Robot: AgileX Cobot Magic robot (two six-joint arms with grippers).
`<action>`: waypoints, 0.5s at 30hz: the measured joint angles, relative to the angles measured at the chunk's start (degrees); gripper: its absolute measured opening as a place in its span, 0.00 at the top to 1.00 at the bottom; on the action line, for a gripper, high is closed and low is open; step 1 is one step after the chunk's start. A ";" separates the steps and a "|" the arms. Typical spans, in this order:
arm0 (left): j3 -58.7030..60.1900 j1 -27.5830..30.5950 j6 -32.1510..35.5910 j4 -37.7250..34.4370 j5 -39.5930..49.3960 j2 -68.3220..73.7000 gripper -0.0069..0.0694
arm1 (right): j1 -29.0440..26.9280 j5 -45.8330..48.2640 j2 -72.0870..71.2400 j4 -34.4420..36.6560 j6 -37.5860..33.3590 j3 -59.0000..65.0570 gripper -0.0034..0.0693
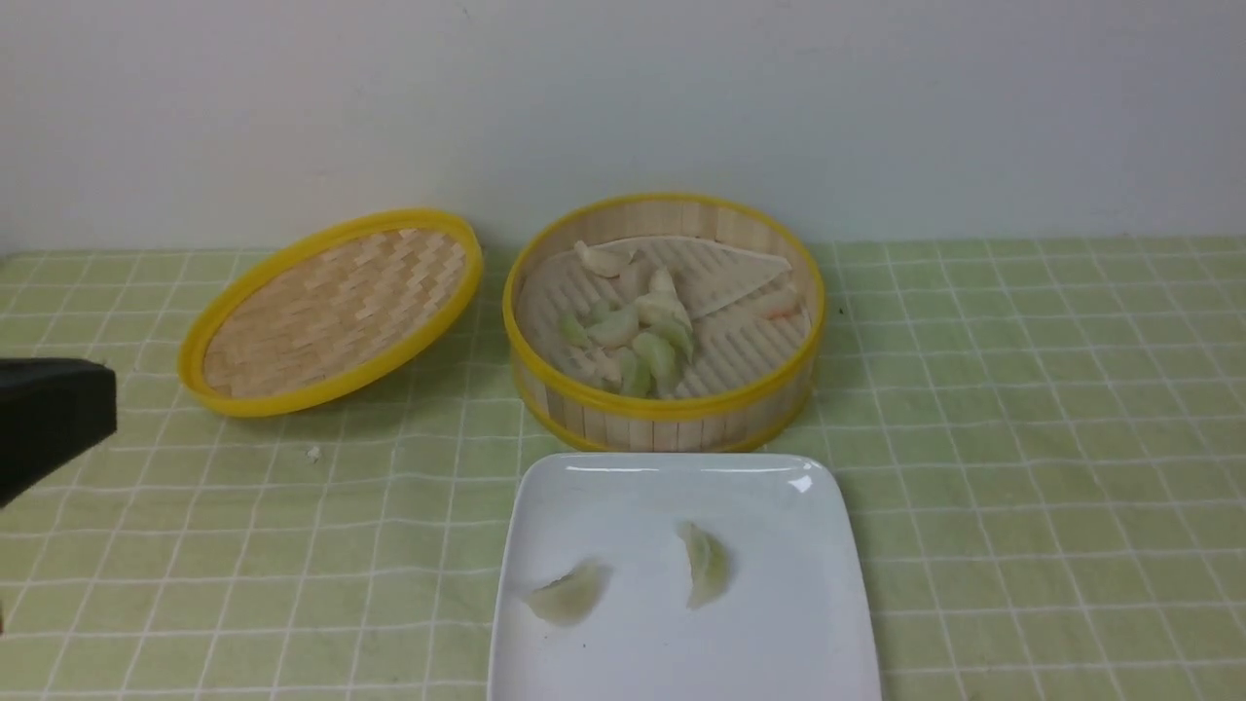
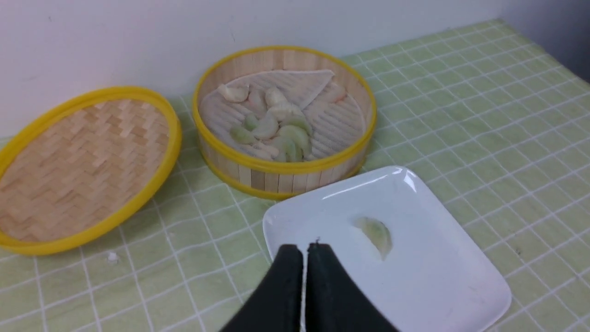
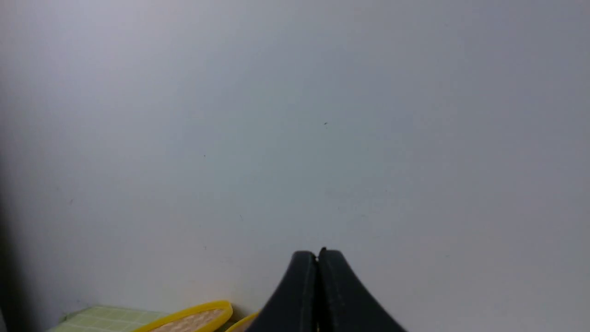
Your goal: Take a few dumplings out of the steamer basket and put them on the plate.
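The steamer basket (image 1: 664,414) stood uncovered near the middle of the green checked tablecloth (image 1: 1022,438), close to the white wall (image 1: 623,97). Its woven lid (image 1: 331,312) lay just beside it on the robot's left, inner face up and apparently tilted. A white liner (image 1: 725,268), folded over at the far side, covered the basket floor. A cluster of dumplings (image 1: 638,336), pale green and white, lay on the liner from the centre toward the near wall. One white piece lay apart near the far left wall.

The plate (image 1: 779,633) sat directly in front of the basket, on the robot's side. Its far edge was just beside the basket base; contact could not be determined. Two items lay on the plate, apart from each other: a paler dumpling (image 1: 568,594) toward the left and a greener dumpling (image 1: 705,563) near the centre. A small white crumb (image 1: 312,453) lay on the cloth in front of the lid.

The left gripper (image 2: 305,251) was closed, its fingers together with only a hairline gap, and it held nothing. In the left wrist view its fingers stood in front of the plate and hid the paler dumpling. The front view showed only a black part of the left arm (image 1: 49,419) at the left edge.

The right gripper (image 3: 318,253) was outside the front view. Its wrist view showed the jaws pressed fully together, empty, and facing the wall.
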 joint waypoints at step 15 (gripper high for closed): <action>10.45 0.00 -1.10 -2.46 -7.36 -15.65 0.92 | 0.00 -0.95 0.00 -0.41 0.00 0.00 0.97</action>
